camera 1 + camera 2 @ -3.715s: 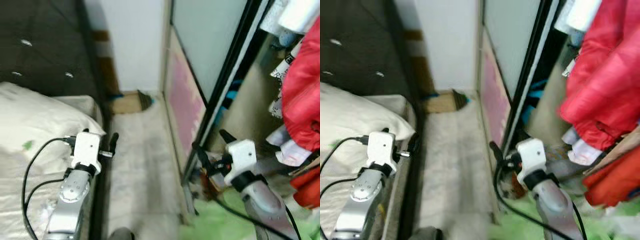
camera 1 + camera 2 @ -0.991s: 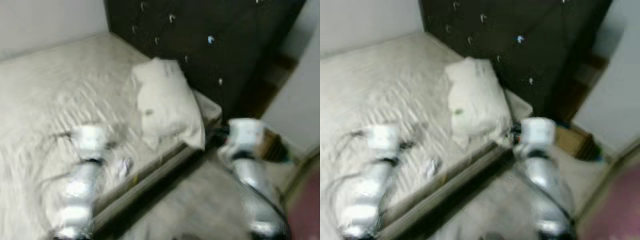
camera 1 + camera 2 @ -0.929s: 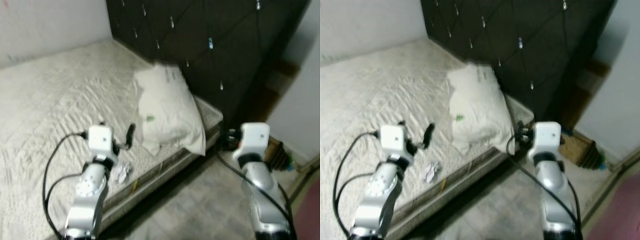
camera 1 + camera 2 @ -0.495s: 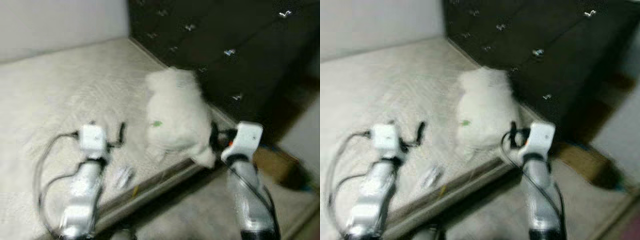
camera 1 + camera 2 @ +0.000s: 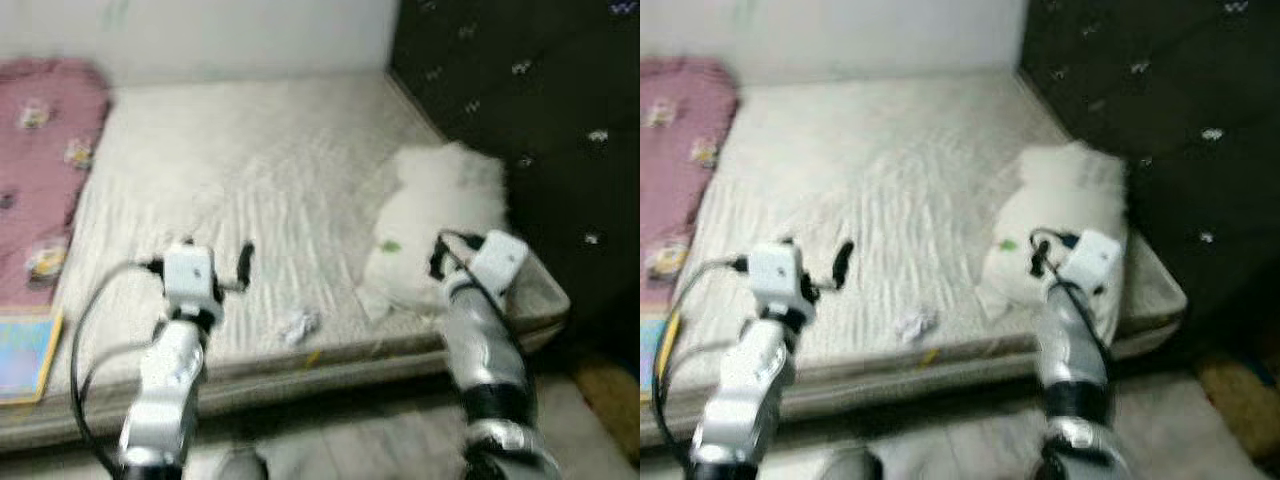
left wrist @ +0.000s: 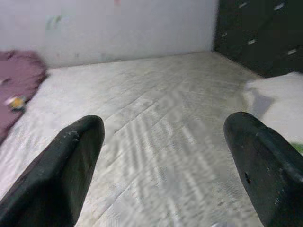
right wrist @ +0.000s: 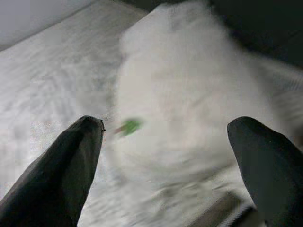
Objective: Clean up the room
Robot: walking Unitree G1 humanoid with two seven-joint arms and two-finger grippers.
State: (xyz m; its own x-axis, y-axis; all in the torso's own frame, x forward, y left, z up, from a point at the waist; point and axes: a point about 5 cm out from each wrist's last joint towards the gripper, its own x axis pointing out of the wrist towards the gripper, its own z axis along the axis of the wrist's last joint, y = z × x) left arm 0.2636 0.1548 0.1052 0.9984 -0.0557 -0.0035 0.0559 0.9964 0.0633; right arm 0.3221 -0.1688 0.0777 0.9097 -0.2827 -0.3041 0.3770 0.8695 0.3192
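Observation:
A crumpled white scrap (image 5: 297, 325) lies on the pale mattress (image 5: 260, 170) close to its front edge. A white pillow (image 5: 445, 215) with a small green bit (image 5: 390, 245) on it rests against the dark tufted headboard (image 5: 530, 90). My left gripper (image 6: 163, 124) hovers open over the mattress, left of the scrap, with nothing between its fingers. Over the pillow's near side my right gripper (image 7: 165, 124) is open too, and the green bit (image 7: 130, 126) lies just beyond its fingers.
A pink blanket (image 5: 40, 170) covers the mattress at the far left, with a blue flat item (image 5: 25, 360) at its near end. A pale wall (image 5: 200, 35) runs behind the bed. Grey floor (image 5: 350, 450) runs along the bed's front edge.
The camera has swung left, so the whole picture has shifted: the bed now lies square in front and the pink blanket has come into view. Both grippers stay open and empty.

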